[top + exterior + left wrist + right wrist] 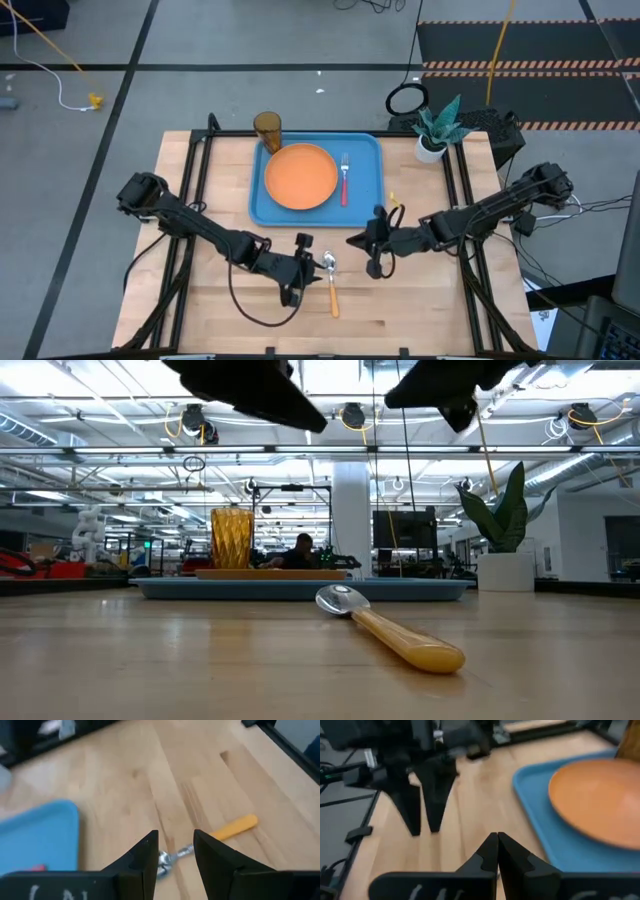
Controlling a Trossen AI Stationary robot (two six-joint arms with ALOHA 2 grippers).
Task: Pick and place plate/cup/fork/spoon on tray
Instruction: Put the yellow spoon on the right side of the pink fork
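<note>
1. The spoon (331,281) lies flat on the wooden table (430,310), just outside the near long rim of the tray (262,205), bowl end toward the tray and orange handle pointing away from it.
2. On the tray sit the plate (300,176) and, beside it on the side away from the cup (267,130), the fork (345,180). The cup stands at the tray's far corner, whether on the rim or just outside I cannot tell.
3. The left gripper (175,855) hovers above the spoon's neck, fingers parted to a moderate gap and holding nothing; in its wrist view the metal bowl shows between them.
4. The right gripper (497,851) hangs clear of the table just off the tray's near rim, fingers pressed together and empty.
5. The spoon looks light and rigid. Its polished metal bowl is likely slippery and curved, a poor place to pinch.
6. The plastic handle looks thicker and less slick, so the better hold is probably across the handle, close to where it meets the neck.
7. Because it lies so low, the fingertips would need to come nearly to the wood; a shallow pinch could make it skid or pivot.
</note>
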